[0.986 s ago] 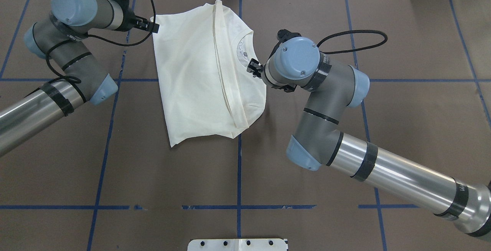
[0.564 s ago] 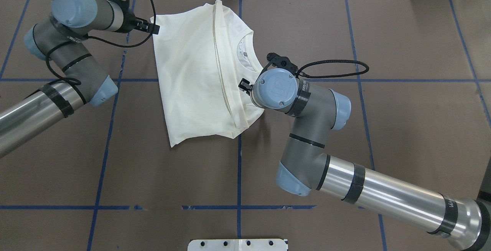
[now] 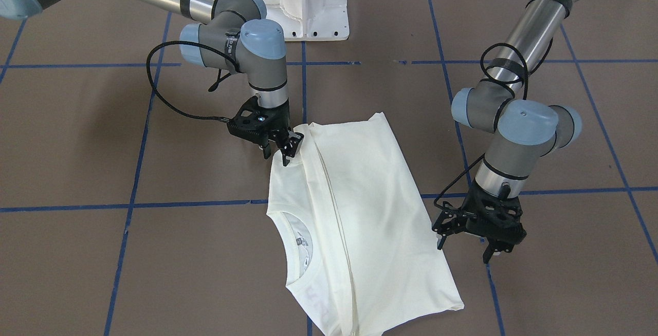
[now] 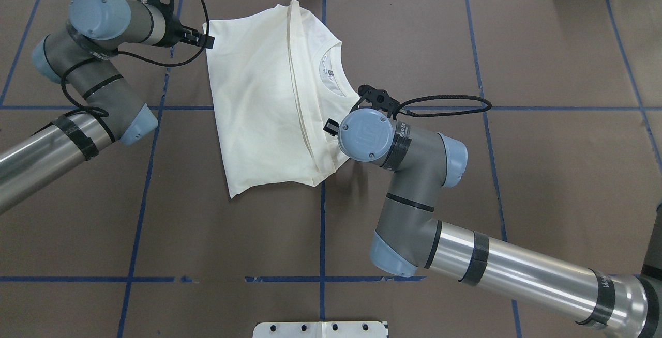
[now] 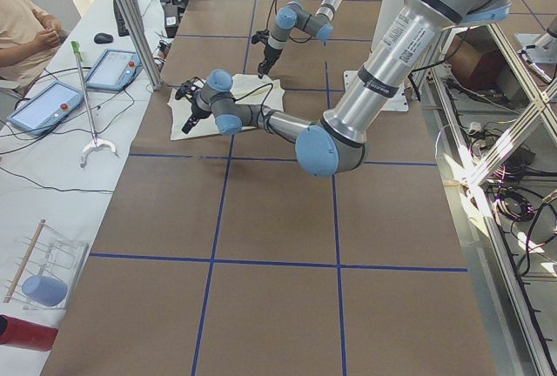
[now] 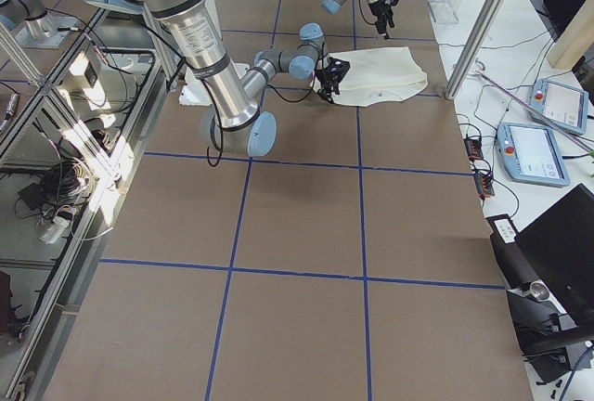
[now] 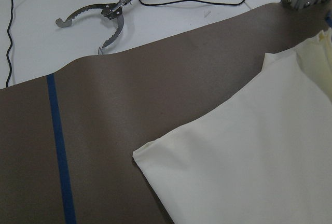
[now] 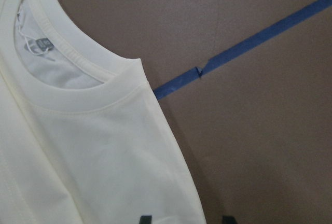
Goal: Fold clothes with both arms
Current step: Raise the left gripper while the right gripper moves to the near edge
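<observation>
Overhead exterior gives us the cream T-shirt (image 4: 258, 95) lying flat on the brown surface (image 4: 465, 198) at the upper centre of the frame. It is folded lengthwise into a slanted four-sided shape, and a long raised fold ridge runs from its top edge to its lower right. The cloth looks thin, matte and soft, with shallow wrinkles, while the surface is a dull sheet crossed by blue tape lines (image 4: 139, 198). In that view the left hand (image 4: 204, 39) sits at the shirt's upper left corner, and the right hand (image 4: 329, 127) is almost hidden under its own blue-capped wrist (image 4: 364, 134) at the shirt's right edge. The front-facing view fills this in. There we see the right hand (image 3: 280, 153) left of centre, pointing down at the shirt's top corner, and the left hand (image 3: 464, 247) at the right, released with its fingers spread, just beside the shirt's side edge. The right wrist view best shows us the ribbed neckband (image 8: 78, 94) and the grey label (image 8: 39, 45) inside it. It also shows two dark fingertips (image 8: 146, 219) apart at the bottom of the frame, one over cloth and one over bare surface, so this hand is released too. The left wrist view adds a sharp shirt corner and a toothed metal grabber (image 7: 104, 14) lying on white beyond the brown sheet.
</observation>
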Action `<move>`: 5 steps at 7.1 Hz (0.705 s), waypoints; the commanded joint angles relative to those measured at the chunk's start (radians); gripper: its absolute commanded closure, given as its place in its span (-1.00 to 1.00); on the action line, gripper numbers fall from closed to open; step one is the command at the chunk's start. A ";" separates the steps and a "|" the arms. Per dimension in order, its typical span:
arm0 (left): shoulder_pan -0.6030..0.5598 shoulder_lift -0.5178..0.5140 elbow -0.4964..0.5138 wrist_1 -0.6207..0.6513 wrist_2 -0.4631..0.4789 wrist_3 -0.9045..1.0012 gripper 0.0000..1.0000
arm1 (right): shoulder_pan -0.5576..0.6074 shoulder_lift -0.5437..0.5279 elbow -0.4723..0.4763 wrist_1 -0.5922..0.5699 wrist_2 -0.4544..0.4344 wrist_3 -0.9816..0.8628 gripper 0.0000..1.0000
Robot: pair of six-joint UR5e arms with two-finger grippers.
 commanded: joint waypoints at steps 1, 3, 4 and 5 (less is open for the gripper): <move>0.001 0.003 0.001 0.000 0.000 0.002 -1.00 | -0.006 -0.001 -0.002 0.000 -0.004 -0.001 0.09; 0.001 0.003 0.001 0.000 0.000 0.002 -1.00 | -0.006 -0.003 0.000 0.000 -0.004 0.001 0.80; 0.001 0.003 0.001 0.000 0.000 0.002 -1.00 | -0.006 -0.003 0.001 -0.001 -0.004 -0.002 1.00; 0.001 0.001 -0.001 0.000 0.000 0.000 -1.00 | -0.004 -0.009 0.018 -0.009 -0.006 -0.003 1.00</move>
